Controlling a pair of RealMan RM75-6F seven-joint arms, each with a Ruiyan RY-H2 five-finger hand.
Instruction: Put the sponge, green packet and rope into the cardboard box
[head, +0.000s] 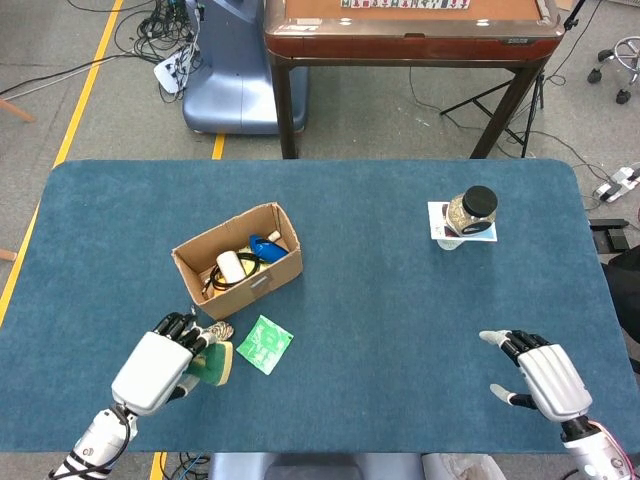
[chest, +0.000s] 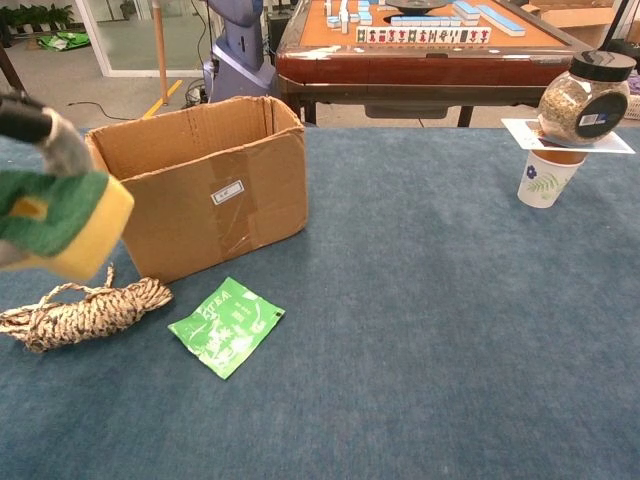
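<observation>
Blue felt covers the table (head: 400, 300), which stands on a grey floor with a yellow line at its 9 o'clock side. Beyond its 12 o'clock edge is a wooden mahjong table (chest: 420, 45) set with tiles, beside a blue machine base (head: 225, 70).

The left hand (head: 160, 365) holds the sponge (chest: 55, 220) lifted off the felt, fingers wrapped around it; the sponge has a green scouring face over a yellow body. It hangs at 7 o'clock of the cardboard box (chest: 205, 180), whose flaps stand open and whose side carries clear tape and a small white label. A blue item and a white roll lie inside.

The rope (chest: 85, 312), a speckled tan coil, lies on the felt just in front of the box. The green packet (chest: 227, 325), printed TEA, lies flat at 3 o'clock of the rope.

The right hand (head: 545, 375) hovers at the table's 5 o'clock corner, fingers spread, holding nothing. At 2 o'clock a lidded jar (chest: 585, 100) sits on a card atop a paper cup (chest: 548, 178).
</observation>
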